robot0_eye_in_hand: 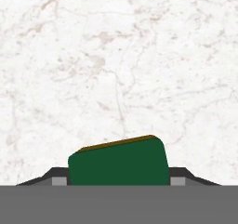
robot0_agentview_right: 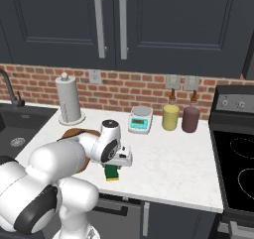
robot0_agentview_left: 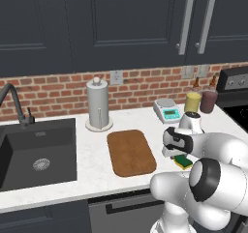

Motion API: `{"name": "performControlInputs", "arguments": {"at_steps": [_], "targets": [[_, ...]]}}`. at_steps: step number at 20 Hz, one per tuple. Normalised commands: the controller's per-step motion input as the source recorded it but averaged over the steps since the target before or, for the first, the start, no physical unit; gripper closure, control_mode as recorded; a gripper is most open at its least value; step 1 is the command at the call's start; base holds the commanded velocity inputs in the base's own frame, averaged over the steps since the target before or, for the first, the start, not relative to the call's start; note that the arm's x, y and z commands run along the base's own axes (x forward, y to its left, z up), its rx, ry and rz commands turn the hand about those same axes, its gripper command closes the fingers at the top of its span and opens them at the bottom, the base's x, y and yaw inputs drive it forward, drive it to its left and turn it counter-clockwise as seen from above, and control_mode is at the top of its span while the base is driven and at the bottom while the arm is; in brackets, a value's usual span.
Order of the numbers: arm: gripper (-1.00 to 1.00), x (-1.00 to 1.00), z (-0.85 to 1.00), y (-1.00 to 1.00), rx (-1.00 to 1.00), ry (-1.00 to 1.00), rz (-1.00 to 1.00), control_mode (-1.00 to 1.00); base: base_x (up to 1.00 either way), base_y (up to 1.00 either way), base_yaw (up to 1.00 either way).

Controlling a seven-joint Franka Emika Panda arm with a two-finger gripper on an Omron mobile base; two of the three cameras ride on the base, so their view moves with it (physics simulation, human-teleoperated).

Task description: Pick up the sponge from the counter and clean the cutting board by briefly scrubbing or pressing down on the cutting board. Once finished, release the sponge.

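Note:
The sponge, dark green on top over a yellow base, lies on the white marbled counter near its front edge. It is just right of the brown wooden cutting board, whose far edge peeks out behind my arm. My gripper points straight down over the sponge. In the hand view the sponge fills the gap between the two fingertips, which press against its two ends; the gripper is shut on it. The sponge rests on the counter.
A paper towel holder stands behind the board. A teal-faced scale, a yellow bottle and a dark red bottle line the brick wall. The black sink is left, the stove right.

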Motion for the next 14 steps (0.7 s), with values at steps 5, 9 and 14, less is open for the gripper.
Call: {"name": "performControlInputs", "arguments": {"at_steps": [5, 9, 14], "targets": [[1.0, 0.0, 0.0, 0.0, 0.0, 0.0, 0.0, -1.0, 0.0, 0.0, 0.0], [1.0, 0.01, 0.01, 0.02, 0.0, 0.0, 0.0, -1.0, 0.0, 0.0, 0.0], [1.0, 0.31, 0.42, 0.16, 0.01, 0.0, 0.0, -1.0, 0.0, 0.0, 0.0]]}}
